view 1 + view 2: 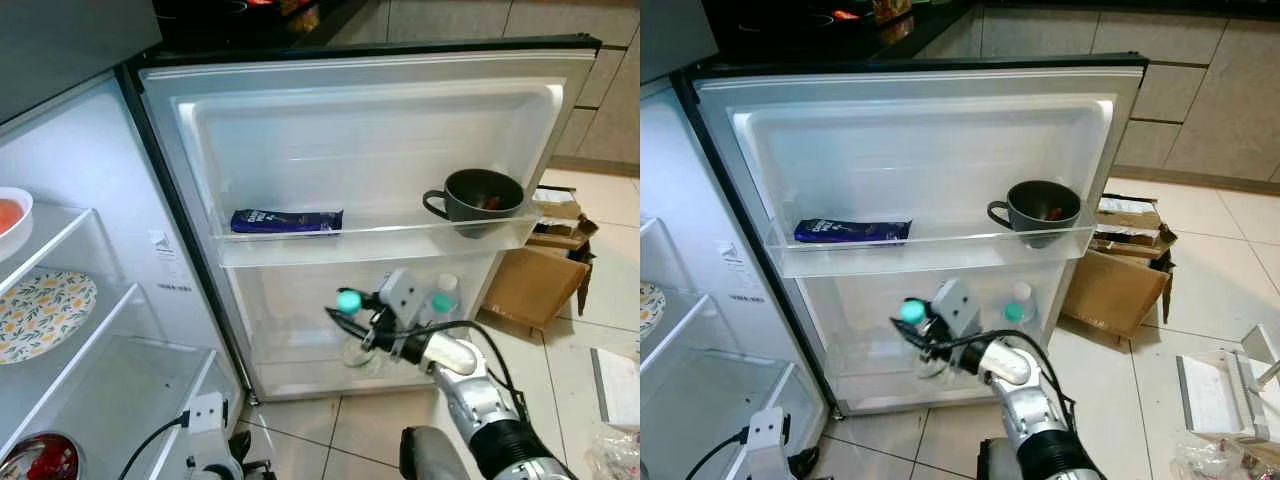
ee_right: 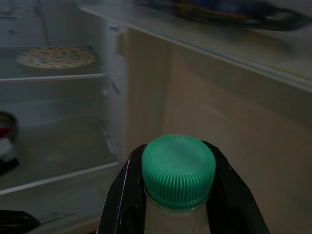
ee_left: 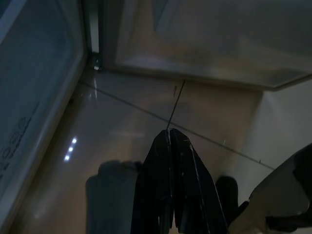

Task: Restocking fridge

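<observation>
Restock partly done: upper door shelf (image 1: 380,240) holds a blue packet (image 1: 287,220) and dark mug (image 1: 478,197), and one green-capped and one white-capped bottle (image 1: 444,296) stand in the lower door bin. Right gripper (image 1: 358,322) is clamped on a third bottle (image 2: 178,171) at the neck, just in front of that bin, not yet placed. Left gripper (image 3: 170,180) hangs idle near the floor, fingers pressed together, holding nothing.

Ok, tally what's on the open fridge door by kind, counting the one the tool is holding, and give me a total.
Green-capped bottles: 2, one in the right tool at the lower door shelf, one already standing there
Dark mugs: 1
Blue packets: 1
White-capped bottles: 1
Total: 5
</observation>
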Robot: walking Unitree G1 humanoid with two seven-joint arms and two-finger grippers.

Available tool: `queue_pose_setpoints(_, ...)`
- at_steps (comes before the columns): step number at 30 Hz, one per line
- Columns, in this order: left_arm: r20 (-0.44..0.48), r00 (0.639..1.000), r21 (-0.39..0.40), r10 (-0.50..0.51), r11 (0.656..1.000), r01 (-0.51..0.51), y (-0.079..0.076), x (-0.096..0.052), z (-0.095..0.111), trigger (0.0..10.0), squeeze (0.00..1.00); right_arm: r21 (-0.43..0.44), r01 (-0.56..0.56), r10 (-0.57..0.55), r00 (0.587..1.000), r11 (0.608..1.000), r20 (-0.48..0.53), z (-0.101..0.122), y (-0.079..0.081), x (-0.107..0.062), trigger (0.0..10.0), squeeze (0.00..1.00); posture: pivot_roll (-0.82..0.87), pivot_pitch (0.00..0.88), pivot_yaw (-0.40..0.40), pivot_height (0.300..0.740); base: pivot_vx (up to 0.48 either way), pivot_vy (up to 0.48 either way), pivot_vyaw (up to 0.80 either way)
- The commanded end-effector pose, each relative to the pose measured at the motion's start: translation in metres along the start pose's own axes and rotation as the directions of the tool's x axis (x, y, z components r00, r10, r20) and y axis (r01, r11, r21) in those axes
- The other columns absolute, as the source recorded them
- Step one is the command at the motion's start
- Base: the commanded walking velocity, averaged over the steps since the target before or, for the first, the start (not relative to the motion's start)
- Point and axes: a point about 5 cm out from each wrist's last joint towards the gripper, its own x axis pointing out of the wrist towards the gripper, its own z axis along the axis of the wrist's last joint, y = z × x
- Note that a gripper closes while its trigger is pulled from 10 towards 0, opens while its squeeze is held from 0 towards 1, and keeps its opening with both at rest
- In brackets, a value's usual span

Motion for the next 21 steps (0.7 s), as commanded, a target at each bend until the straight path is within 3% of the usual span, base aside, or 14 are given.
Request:
queue_pose_setpoints(1,0.014,1.0,-0.017,-0.001,1.0,0.001,0.0,-0.001,-0.001,10.0,0.0,-0.028,0.025,-0.024,0.999,0.999,0.025,0.009,-0.006,0.0,10.0,0.0,-0.12,0.0,0.03,0.49,0.0,0.0,0.0)
queue_pose_setpoints(8,0.018,1.0,-0.013,-0.012,1.0,0.012,-0.001,0.0,0.001,10.0,0.0,-0.107,0.065,-0.068,0.997,0.992,-0.024,0.001,-0.01,-0.005,10.0,0.0,-0.13,0.0,0.035,0.465,0.0,0.0,0.0)
queue_pose_setpoints(16,0.016,1.0,-0.016,-0.024,1.0,0.024,-0.003,0.0,0.0,10.0,0.0,-0.105,0.165,-0.17,0.985,0.981,-0.036,-0.01,-0.009,-0.001,10.0,0.0,-0.13,0.0,0.038,0.44,0.0,0.0,0.0)
queue_pose_setpoints(21,0.022,0.999,-0.016,-0.032,0.999,0.033,-0.004,0.001,0.001,10.0,0.0,-0.033,0.225,-0.225,0.974,0.974,-0.011,-0.011,-0.013,0.0,10.0,0.0,-0.12,0.0,0.04,0.44,0.0,0.0,0.0)
